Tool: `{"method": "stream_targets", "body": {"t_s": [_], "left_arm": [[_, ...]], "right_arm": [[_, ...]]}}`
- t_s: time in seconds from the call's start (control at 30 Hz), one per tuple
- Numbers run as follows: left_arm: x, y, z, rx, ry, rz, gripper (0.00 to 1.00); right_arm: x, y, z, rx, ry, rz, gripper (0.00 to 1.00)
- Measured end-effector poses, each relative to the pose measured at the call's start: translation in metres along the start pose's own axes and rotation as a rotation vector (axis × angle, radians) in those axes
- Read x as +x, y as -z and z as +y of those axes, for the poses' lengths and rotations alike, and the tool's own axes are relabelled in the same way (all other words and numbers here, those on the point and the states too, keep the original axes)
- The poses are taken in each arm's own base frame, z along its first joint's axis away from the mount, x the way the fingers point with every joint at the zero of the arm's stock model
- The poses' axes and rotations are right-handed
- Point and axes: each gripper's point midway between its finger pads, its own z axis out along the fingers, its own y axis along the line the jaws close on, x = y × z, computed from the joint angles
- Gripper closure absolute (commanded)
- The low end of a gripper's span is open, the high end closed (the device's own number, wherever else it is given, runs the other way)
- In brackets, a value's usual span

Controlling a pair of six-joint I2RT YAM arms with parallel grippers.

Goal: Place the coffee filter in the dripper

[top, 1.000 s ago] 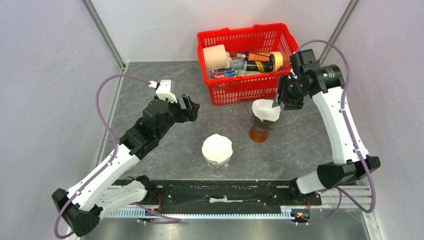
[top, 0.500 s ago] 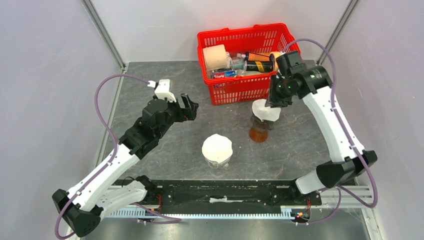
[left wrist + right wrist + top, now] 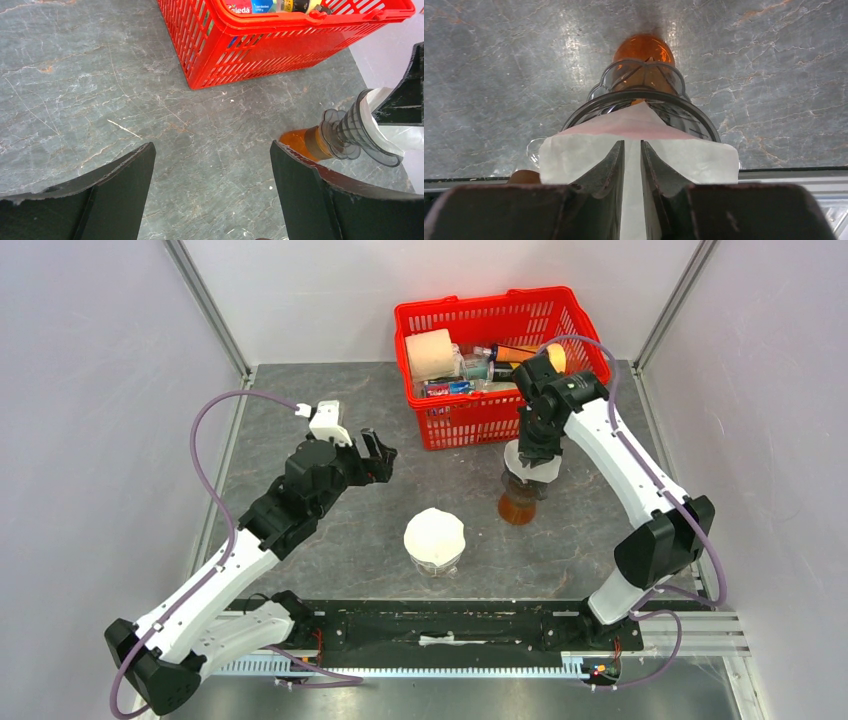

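Paper shows through the thin slot between my right fingers. They are drawn nearly together, just over the white coffee filter, and point straight down. The filter sits in the mouth of the smoky-grey dripper directly below those fingers. Its corners spread out to either side over the ribbed rim. That dripper stands on top of a tumbler of amber liquid, which stands on the grey marbled table. Just beyond my right fingers, on the far side, is the red basket, with a pale roll and some bottles inside. I cannot tell whether my arm touches its near wall.

Another container, clear glass, stands apart from all this. It is well clear of my right fingers, nearer to my bases and off to their left, roughly between my two arms. White paper, a filter by the look of it, lies in its mouth and hides the rim from above.

My left fingers are spread wide with nothing between them, held above bare table and tilted down toward it. From them, the basket is ahead, and the stacked dripper and tumbler are ahead to the right, well apart. The clear glass container is to their right and nearer my bases, also apart.
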Motion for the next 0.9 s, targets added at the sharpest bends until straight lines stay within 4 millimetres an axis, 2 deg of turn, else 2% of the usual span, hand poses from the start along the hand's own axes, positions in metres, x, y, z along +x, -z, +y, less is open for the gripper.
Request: {"method": "stream_targets", "body": {"t_s": [0.4, 0.9], "left_arm": [[-0.001, 0.004, 0.002, 0.001, 0.015, -0.011, 0.09], [-0.003, 0.007, 0.002, 0.006, 0.022, -0.021, 0.09]], "right_arm": [[0.015, -0.034, -0.005, 0.046, -0.004, 0.061, 0.77], [0.020, -0.048, -0.005, 0.064, -0.009, 0.073, 0.77]]}}
